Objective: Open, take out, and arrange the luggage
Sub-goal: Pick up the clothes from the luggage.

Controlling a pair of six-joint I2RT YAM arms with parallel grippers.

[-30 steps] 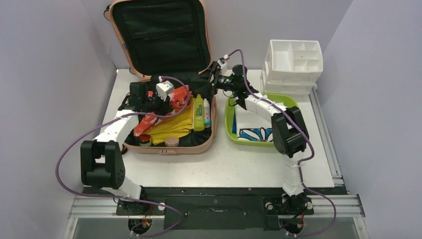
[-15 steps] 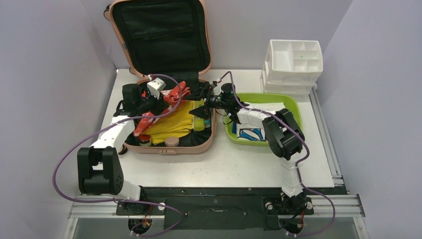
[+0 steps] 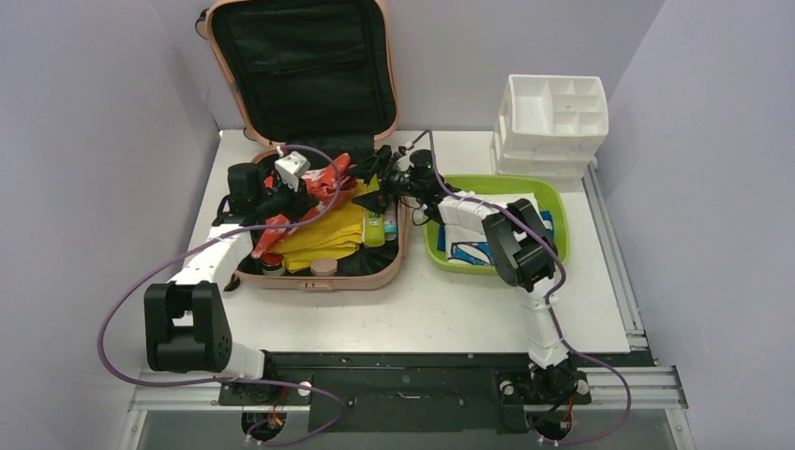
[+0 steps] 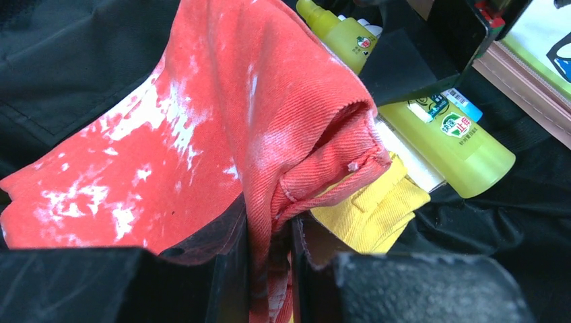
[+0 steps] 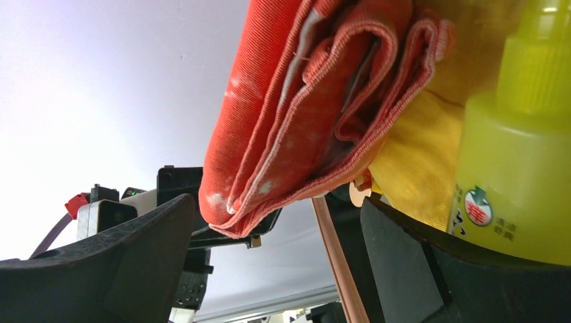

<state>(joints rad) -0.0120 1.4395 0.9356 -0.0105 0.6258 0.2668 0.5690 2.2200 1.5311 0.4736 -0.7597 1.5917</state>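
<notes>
Luggage (image 3: 356, 278) lay open on the table (image 3: 450, 309), lid raised. Left gripper (image 4: 269, 269) was pinched tight on a red cloth (image 4: 222, 121) (lifted over the contents); right gripper (image 5: 276, 249) stood wide apart beside it, holding nothing.

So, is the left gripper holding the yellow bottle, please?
No, the left gripper is shut on the red cloth; the yellow bottle lies apart.

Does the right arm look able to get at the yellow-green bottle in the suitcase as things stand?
Probably yes: the open right gripper is low over the luggage, right beside the yellow-green bottle. The red cloth, pinched by the left gripper, hangs close and may crowd it.
</notes>
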